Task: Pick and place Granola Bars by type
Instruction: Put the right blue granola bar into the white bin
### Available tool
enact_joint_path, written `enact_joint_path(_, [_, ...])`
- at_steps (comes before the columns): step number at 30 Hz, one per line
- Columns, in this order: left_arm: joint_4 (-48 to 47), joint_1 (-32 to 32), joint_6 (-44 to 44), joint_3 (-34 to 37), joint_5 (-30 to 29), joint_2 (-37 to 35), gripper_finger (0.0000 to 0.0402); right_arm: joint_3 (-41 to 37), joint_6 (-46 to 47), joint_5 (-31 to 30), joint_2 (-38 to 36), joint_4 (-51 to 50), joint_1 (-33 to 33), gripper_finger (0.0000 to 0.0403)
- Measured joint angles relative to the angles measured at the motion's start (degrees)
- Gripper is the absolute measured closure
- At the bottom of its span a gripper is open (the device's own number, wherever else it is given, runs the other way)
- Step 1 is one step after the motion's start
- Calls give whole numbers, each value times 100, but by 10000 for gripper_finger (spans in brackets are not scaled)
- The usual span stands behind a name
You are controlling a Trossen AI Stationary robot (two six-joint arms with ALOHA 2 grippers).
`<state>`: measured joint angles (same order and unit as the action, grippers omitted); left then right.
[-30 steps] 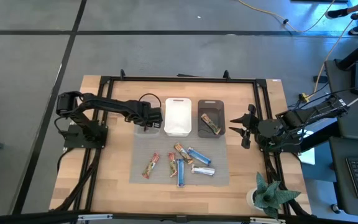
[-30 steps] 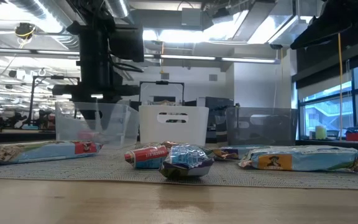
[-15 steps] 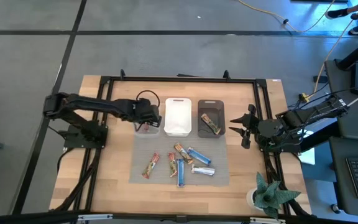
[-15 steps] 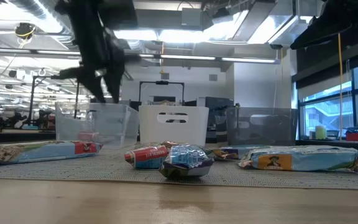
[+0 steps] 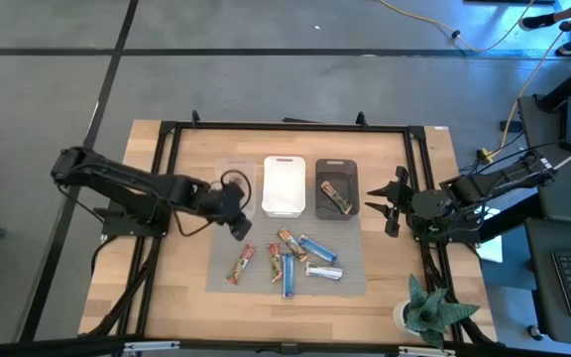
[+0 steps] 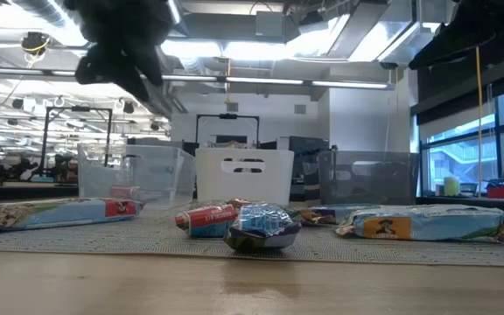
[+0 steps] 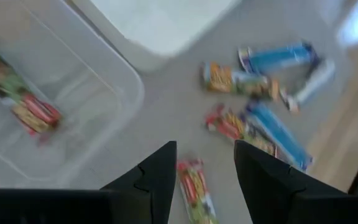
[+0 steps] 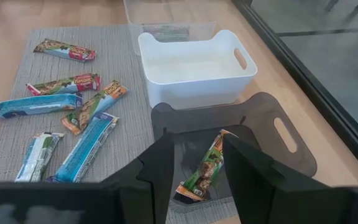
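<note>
1. Even, bright overhead light; shadows on the worktop stay soft.
2. Ceiling lamps glare in the low view (foreground softly unfocused).
3. Left wrist view is smeared with motion blur.

Both arms are built from dark, nearly black segments joined by rounded joints, and thin black cables are seen looping along the left arm near its wrist. The left hand is made of two flat, matte black fingers with angular, stepped inner edges, widening toward a dark block at the base. The right hand is formed the same way, with two black fingers of matching stepped outline, and from above its arm is seen as a cluster of dark links with pointed projections and cables trailing behind.
</note>
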<state>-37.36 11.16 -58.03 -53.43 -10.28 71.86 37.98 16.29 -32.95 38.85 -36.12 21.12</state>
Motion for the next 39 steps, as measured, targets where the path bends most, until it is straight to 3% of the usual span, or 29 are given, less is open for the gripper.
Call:
enact_joint_path(8, [457,877,139,2,-431,409,247,0,4,107,3,403,-2,263])
enact_joint_path(14, [1411,1374,737,2,-818,678,247,38,-1007,1212,149,1360,9,263])
enact_joint_path(18, [1609,1479,1152,2,-809,692,247,445,-1686,1525,757,1758,67,263])
enact_joint_path(22, [1627,1456,1196,0,-817,655,247,1193,-1938,1467,1699,1195,85,263])
enact_joint_path(30, [1617,1424,1912,2,-822,657,247,2496,-985,1652,3541,-600,87,263])
enact_joint_path(39, [1617,1422,2493,2,-1273,657,247,2614,369,2165,4866,-525,377,263])
